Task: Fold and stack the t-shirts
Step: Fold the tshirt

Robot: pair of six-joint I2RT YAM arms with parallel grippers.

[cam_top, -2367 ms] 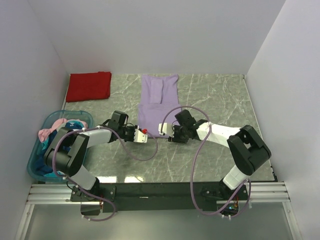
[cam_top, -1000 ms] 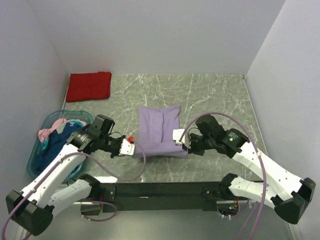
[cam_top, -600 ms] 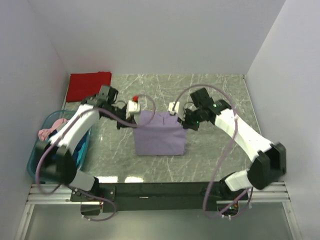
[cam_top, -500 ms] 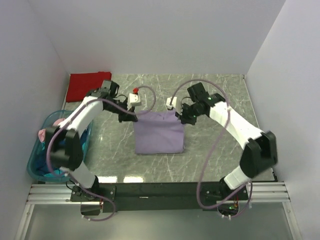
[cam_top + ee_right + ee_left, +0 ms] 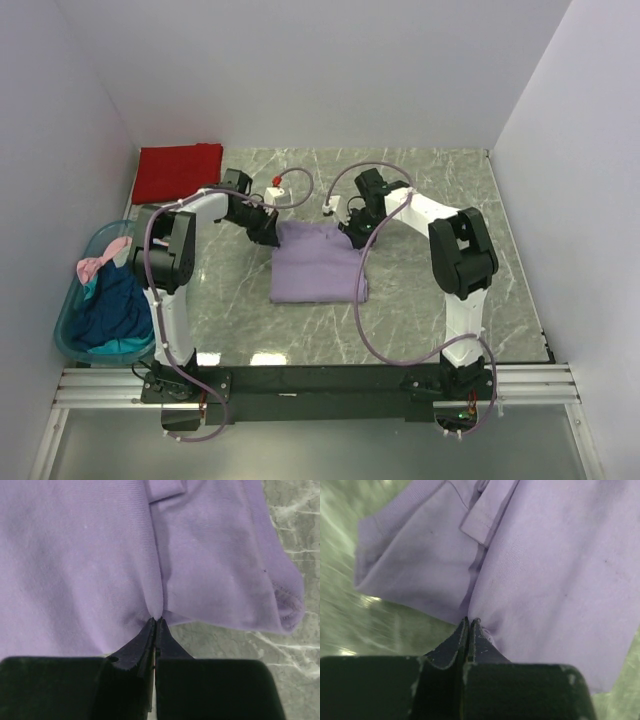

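Purple shirt (image 5: 315, 268) has been folded in half; left end effector (image 5: 268, 233) and right end effector (image 5: 348, 229) pinch its far edge. Shirts (image 5: 112, 300) in the tub (image 5: 72, 345) remain unfolded.

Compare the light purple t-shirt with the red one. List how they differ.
The light purple t-shirt lies mid-table; the red t-shirt sits in the far left corner. The light purple t-shirt is pinched at its far edge by the left gripper and the right gripper; nothing touches the red t-shirt. Both are folded flat on the table.
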